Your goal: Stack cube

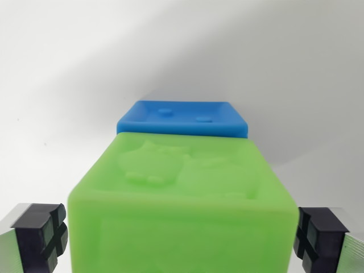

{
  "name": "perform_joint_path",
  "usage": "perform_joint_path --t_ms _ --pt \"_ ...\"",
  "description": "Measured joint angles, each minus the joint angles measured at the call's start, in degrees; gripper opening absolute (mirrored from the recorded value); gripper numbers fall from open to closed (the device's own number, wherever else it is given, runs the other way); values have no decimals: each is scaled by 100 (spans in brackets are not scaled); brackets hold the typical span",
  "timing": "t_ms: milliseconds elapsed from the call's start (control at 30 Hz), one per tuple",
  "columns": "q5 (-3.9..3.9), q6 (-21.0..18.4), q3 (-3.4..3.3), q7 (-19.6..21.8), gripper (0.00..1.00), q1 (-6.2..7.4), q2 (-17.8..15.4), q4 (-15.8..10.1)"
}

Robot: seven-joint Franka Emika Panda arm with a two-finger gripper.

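A green cube (pixel 187 187) with a raised figure on its top fills the lower middle of the wrist view. It sits between my gripper (pixel 181 236) fingers. The left black pad (pixel 42 230) and the right black pad (pixel 318 233) both stand clear of its sides, so the gripper is not shut on it. Just behind the green cube is a blue cube (pixel 183 116) with small raised marks on top. It shows higher in the view than the green one, and its front face is partly hidden. Whether the two cubes touch cannot be told.
A plain white surface (pixel 85 68) lies all around the cubes, with a soft shadow to the wrist view's right of the blue cube.
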Motion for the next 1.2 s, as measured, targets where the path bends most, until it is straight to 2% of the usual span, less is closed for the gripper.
perform_joint_path --t_ms 433,900,1200 --pt "-36 -333 -17 25 100 4 -395 -44" --pt "-141 -1008 -31 97 100 4 -1109 -68" --pt "-190 -1621 -35 132 100 4 -1696 -33"
